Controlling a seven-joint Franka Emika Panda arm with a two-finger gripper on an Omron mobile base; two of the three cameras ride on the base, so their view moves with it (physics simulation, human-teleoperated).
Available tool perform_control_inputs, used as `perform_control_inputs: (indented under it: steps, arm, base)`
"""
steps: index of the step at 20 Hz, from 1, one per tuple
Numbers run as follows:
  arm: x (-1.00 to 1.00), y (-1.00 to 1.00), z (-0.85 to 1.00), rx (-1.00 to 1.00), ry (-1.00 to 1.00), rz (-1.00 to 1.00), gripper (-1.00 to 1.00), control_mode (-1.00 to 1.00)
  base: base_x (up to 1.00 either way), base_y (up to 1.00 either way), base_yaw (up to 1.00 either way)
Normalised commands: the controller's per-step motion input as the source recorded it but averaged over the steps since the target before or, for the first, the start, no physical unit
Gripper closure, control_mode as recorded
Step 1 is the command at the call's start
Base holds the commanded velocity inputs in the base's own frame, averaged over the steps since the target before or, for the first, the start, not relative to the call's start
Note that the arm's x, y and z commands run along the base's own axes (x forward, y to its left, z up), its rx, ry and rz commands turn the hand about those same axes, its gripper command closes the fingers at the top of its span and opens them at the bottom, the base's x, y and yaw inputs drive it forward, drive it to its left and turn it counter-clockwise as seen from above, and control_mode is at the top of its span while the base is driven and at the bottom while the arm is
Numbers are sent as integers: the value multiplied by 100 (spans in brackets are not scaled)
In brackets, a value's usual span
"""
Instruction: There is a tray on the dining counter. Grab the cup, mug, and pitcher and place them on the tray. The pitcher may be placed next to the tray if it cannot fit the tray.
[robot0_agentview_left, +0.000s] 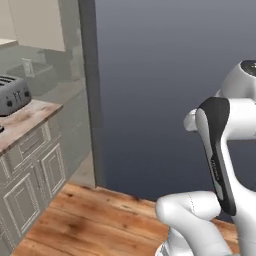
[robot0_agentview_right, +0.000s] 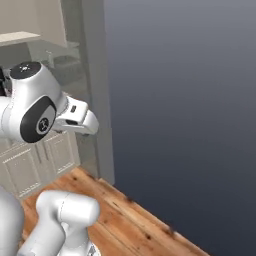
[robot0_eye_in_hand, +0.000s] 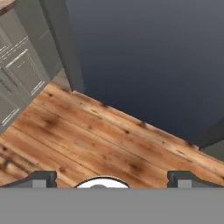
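Gripper jaws wide apart, empty, wood floor beneath it; glass pitcher likely heavy, slippery, grasp mid-body.

Toaster cropped by the left edge, standing on a marbled tabletop likewise cropped there. Cabinet doors cut off at the far left. Fingertips showing as dark stubs only.

No legible text, label, brand, number or sign anywhere. Faint marks on my arm's dark joint covering and round joint cap are too blurred to read.
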Motion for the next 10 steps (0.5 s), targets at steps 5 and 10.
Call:
perform_control_inputs:
  steps: [5,10]
  arm:
    - [0,0,0,0,0,0,-100,100]
    - [0,0,0,0,0,0,-100,100]
  base:
    - [66,33,42]
    - [56,38,39]
